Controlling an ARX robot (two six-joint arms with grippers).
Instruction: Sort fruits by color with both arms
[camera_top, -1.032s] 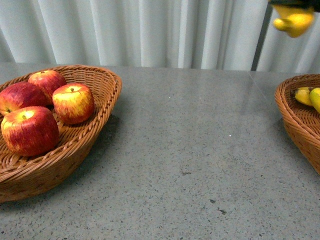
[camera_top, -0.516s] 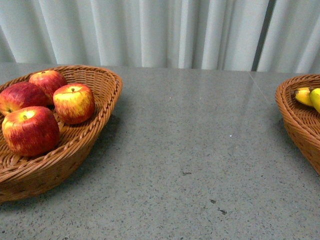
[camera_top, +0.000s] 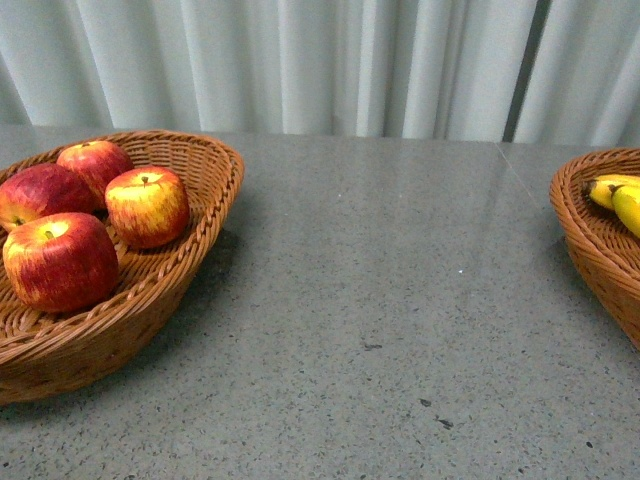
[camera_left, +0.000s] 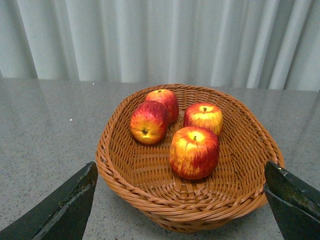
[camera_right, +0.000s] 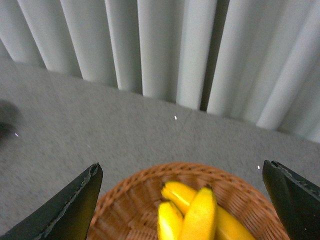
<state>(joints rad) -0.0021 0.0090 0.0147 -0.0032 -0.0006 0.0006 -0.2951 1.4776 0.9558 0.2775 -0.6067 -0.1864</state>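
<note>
Several red apples (camera_top: 60, 260) with yellow streaked tops lie in a wicker basket (camera_top: 205, 215) at the left; neither arm shows in the front view. Yellow bananas (camera_top: 622, 200) lie in a second wicker basket (camera_top: 585, 235) at the right edge. In the left wrist view my left gripper (camera_left: 182, 200) is open and empty, its fingers (camera_left: 62, 207) standing wide on either side of the apple basket (camera_left: 125, 175), which holds the apples (camera_left: 194, 152). In the right wrist view my right gripper (camera_right: 187, 200) is open and empty above the bananas (camera_right: 197, 217) in their basket (camera_right: 130, 200).
The grey speckled table (camera_top: 400, 300) stretches between the two baskets. A pale pleated curtain (camera_top: 300, 60) hangs behind the table's far edge.
A second ago a banana hung in a gripper at the top right of the front view. It has gone from there, and the bananas in the right basket now lie differently.
</note>
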